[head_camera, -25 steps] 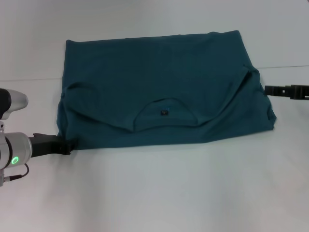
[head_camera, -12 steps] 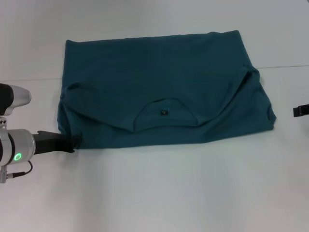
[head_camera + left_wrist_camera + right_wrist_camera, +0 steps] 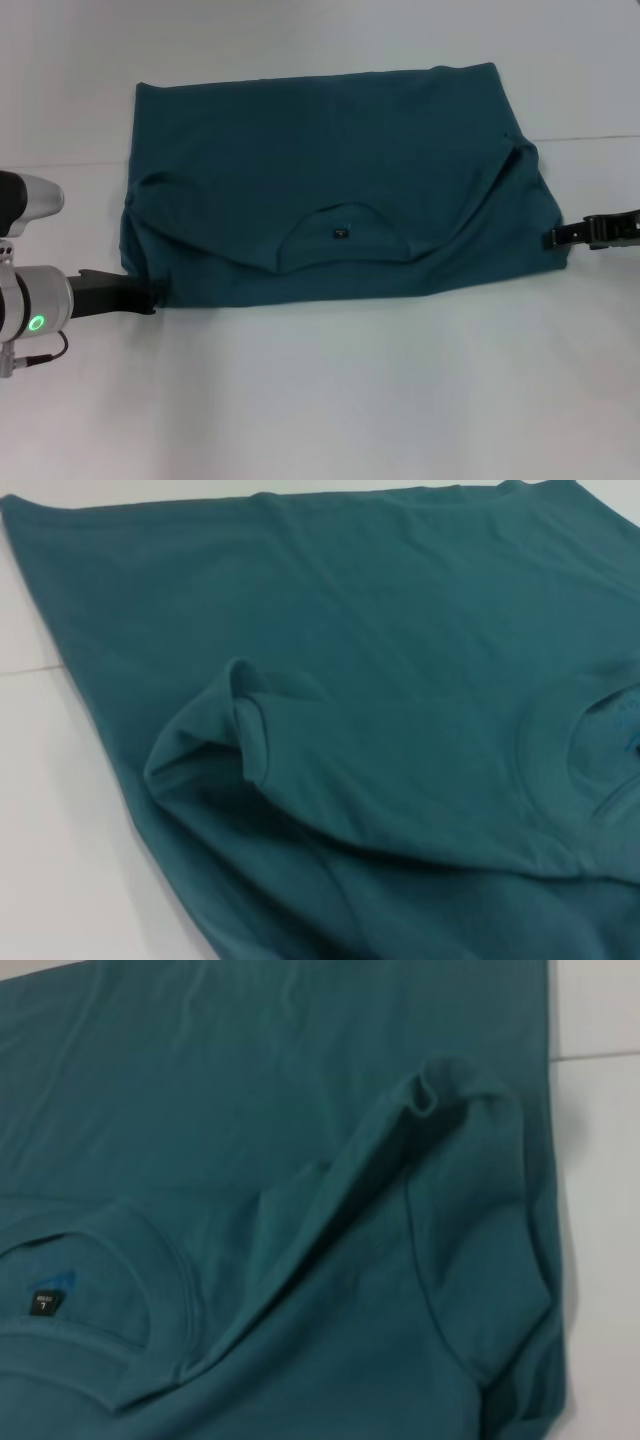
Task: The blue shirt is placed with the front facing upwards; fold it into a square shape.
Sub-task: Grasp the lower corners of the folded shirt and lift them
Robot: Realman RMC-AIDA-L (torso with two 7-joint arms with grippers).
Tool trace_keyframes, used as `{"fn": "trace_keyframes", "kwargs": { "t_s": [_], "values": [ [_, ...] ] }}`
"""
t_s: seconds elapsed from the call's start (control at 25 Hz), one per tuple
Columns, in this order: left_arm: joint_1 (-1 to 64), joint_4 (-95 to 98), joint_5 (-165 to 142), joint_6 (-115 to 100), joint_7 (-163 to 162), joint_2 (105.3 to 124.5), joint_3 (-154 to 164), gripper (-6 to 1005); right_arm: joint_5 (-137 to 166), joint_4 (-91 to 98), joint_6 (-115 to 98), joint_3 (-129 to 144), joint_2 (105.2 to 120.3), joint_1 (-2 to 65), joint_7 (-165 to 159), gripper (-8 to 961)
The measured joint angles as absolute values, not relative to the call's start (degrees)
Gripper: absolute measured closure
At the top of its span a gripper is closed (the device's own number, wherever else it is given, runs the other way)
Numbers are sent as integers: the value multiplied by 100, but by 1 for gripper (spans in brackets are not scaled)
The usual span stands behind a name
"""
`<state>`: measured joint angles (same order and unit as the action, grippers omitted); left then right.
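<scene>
- Right arm's swung back in from the frame edge since half a second ago, so my right gripper [image 3: 552,238] is now touching the right edge of the blue shirt [image 3: 330,170]; left one hasn't budged.
- Shirt's spread on the white table [image 3: 330,400], sleeves folded in, collar tag [image 3: 340,234] facing up.
- Left gripper [image 3: 150,298] sits at the shirt's near-left corner.
- Can't tell if either one's open or clamped.
</scene>
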<state>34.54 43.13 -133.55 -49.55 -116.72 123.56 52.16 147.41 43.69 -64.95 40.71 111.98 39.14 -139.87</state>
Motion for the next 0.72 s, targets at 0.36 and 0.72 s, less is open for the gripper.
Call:
{"fn": "trace_keyframes", "kwargs": {
  "t_s": [0.36,0.72],
  "values": [
    [3454,4333,-13353,-4987,-11672,12352,5205,992,14822,3914,-5988,4164,11248,4099,-14035,143],
    [3454,4333,-13354,-4985,-11672,12348,5203,993,14828,3376,-5474,4350,11221,4243,-14061,145]
  ]
}}
